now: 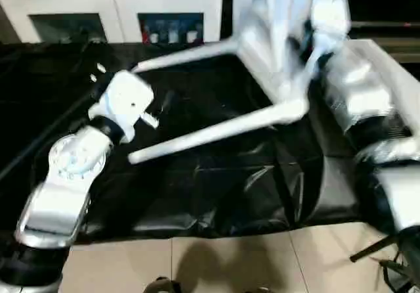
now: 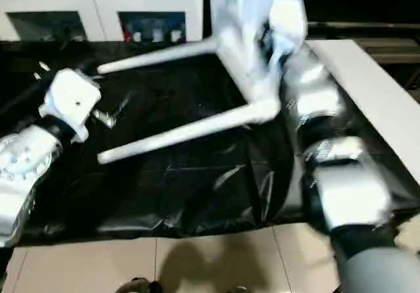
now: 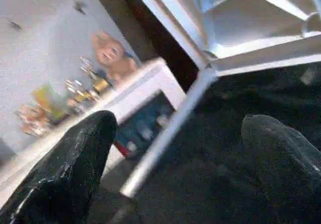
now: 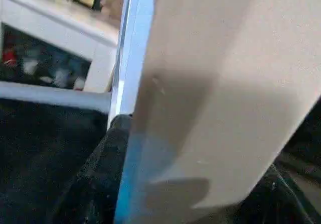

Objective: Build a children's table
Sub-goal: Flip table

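Gripping the white tabletop [image 1: 275, 17] at its edge, the right gripper [image 4: 150, 184] has one black finger on each side of the slab and holds it up on its side at the far right of the black-draped work table [image 1: 216, 188]. Two white legs [image 1: 216, 132] jut out to the left from the tabletop – the nearer one slanting down toward the cloth. The left gripper [image 3: 175, 169] hangs spread wide over the left of the table, grasping nothing. A white glass-door cabinet [image 1: 111, 7] stands behind.

Smooth white plastic tabletop [image 1: 275, 17] and legs [image 1: 216, 132]; glossy black cloth [image 1: 216, 194].
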Motion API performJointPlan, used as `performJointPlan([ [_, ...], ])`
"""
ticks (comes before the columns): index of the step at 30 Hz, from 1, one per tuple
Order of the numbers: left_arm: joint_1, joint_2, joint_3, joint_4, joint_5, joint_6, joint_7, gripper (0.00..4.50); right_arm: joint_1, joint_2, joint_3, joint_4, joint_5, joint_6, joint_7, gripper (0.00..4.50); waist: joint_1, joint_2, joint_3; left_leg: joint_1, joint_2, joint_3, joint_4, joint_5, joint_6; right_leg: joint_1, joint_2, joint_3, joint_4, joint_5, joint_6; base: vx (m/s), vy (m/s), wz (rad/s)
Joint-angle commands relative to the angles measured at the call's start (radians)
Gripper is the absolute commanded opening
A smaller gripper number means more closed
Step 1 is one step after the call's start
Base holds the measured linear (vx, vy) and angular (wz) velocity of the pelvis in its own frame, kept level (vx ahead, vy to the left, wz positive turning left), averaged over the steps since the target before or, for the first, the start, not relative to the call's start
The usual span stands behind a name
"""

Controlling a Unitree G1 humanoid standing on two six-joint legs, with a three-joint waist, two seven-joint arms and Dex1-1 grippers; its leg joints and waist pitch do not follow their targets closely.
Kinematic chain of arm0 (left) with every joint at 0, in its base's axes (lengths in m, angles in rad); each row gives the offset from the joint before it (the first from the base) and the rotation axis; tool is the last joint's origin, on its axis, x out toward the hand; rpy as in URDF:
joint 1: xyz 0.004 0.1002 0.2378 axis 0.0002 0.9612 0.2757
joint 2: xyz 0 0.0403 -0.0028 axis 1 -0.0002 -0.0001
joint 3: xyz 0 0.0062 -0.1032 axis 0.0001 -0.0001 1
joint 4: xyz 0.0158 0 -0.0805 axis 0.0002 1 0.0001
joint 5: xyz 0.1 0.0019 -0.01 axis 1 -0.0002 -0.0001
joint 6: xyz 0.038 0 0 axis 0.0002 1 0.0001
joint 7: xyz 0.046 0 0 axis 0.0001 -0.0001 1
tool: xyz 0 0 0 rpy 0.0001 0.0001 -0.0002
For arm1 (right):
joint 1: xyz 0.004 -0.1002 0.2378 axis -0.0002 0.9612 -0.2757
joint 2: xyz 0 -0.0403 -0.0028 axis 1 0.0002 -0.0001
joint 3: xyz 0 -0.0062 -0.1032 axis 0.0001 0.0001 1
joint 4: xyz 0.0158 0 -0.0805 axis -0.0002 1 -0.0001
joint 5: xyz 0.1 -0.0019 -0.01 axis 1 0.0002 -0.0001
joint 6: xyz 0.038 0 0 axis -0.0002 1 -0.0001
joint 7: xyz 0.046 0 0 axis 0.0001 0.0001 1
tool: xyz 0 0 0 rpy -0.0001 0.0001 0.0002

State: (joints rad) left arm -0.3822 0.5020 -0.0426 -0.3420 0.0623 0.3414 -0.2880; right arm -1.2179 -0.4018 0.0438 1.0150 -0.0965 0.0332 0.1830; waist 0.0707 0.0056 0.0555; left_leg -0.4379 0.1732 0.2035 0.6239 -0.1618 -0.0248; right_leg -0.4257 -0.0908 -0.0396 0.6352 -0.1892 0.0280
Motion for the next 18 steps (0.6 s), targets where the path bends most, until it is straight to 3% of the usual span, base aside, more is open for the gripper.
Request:
performJointPlan([
  [1,-0.022,-0.003,0.017,-0.035,-0.001,-0.007,0.010,4.50,-0.063,-0.068,0.102,-0.028,-0.169,-0.107,-0.019,1.88,-0.002,-0.018,-0.079,0.046,0.043,-0.016,-0.054,-0.120,0.056,0.047,-0.032,0.027,-0.051,-0.049,-0.251,0.000,0.000,0.00],
  [5,-0.050,0.000,0.033,-0.049,0.011,-0.026,0.024,4.50,-0.100,-0.095,0.154,-0.007,-0.236,-0.137,-0.045,1.88,-0.001,-0.021,-0.073,0.045,0.043,-0.017,-0.057,-0.183,0.021,0.042,-0.032,0.028,-0.057,-0.136,-0.214,0.000,0.000,0.00],
  [10,-0.107,-0.001,0.065,-0.064,0.012,-0.038,0.041,4.50,-0.140,-0.112,0.182,0.029,-0.258,-0.160,-0.049,1.88,-0.003,-0.022,-0.063,0.051,0.044,-0.023,-0.063,-0.324,-0.041,0.026,-0.030,0.029,-0.065,-0.265,-0.166,0.000,0.000,0.00],
  [14,-0.157,-0.001,0.101,-0.071,0.016,-0.083,0.070,4.50,-0.175,-0.125,0.210,0.065,-0.290,-0.185,-0.052,1.88,-0.004,-0.023,-0.065,0.052,0.042,-0.025,-0.061,-0.360,-0.053,0.022,-0.031,0.030,-0.067,-0.291,-0.152,0.000,0.000,0.00],
  [18,-0.223,0.034,0.150,-0.068,0.071,-0.126,0.131,4.50,-0.226,-0.149,0.250,0.105,-0.333,-0.212,-0.050,1.88,-0.006,-0.025,-0.063,0.047,0.042,-0.027,-0.060,-0.367,-0.055,0.023,-0.030,0.029,-0.065,-0.296,-0.140,0.000,0.000,0.00],
])
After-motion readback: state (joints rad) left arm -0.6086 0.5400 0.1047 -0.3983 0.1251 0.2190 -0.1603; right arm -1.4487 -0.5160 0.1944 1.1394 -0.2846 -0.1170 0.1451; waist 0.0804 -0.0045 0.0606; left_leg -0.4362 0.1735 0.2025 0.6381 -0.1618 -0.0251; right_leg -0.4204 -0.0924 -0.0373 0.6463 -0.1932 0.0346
